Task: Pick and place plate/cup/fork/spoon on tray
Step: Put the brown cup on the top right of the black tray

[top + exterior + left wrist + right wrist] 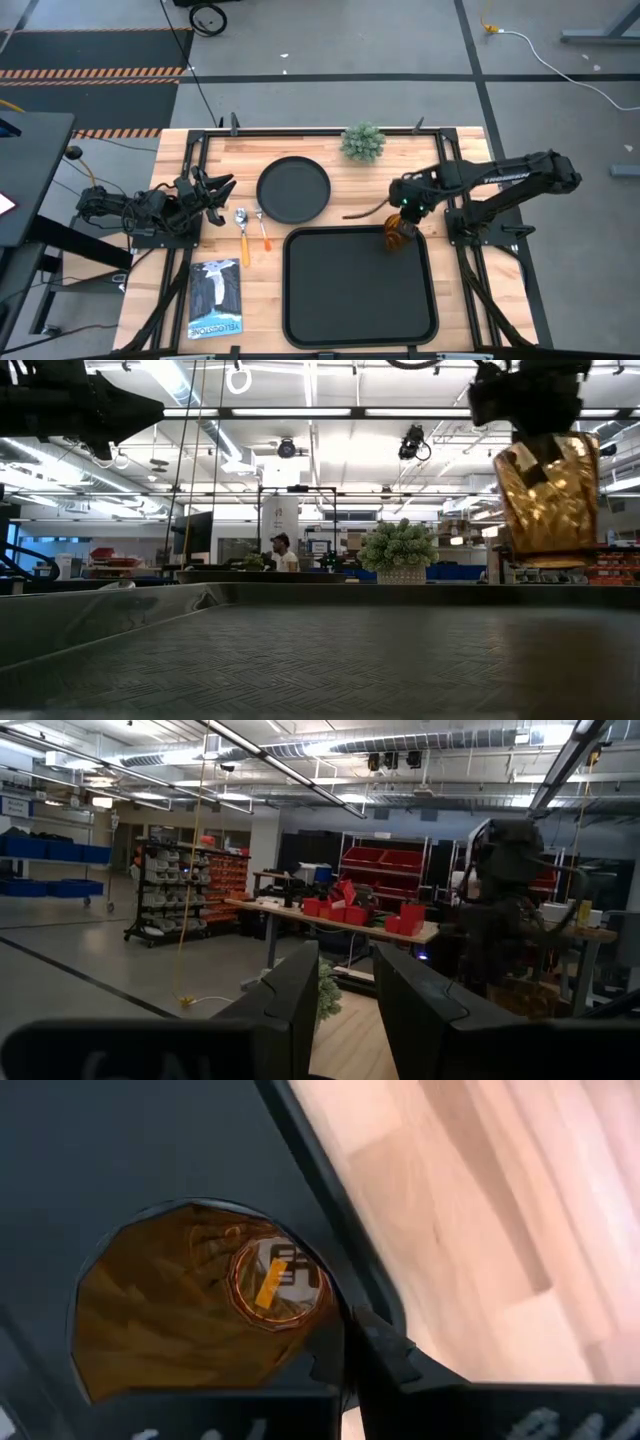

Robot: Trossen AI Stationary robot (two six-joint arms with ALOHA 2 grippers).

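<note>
I am holding the cup (397,236) in my right hand (400,222), which is clamping its rim. The cup is hanging upright above the far right corner of the tray (330,300), and in the low view its base (546,495) is sitting clear of the tray floor (330,660). From the right wrist camera I am looking straight down into the amber cup (200,1300), with one finger (385,1355) pinching its edge, dark tray under it and bare table (480,1220) beside.

The plate (293,189) is lying on the table just beyond the tray's far left corner. The spoon (242,232) and the fork (262,228) are lying side by side to the plate's left, near my left hand (215,195), which is hovering partly open above the table's left edge. A potted plant (363,141) is standing at the far edge, and a booklet (215,298) is lying left of the tray.
</note>
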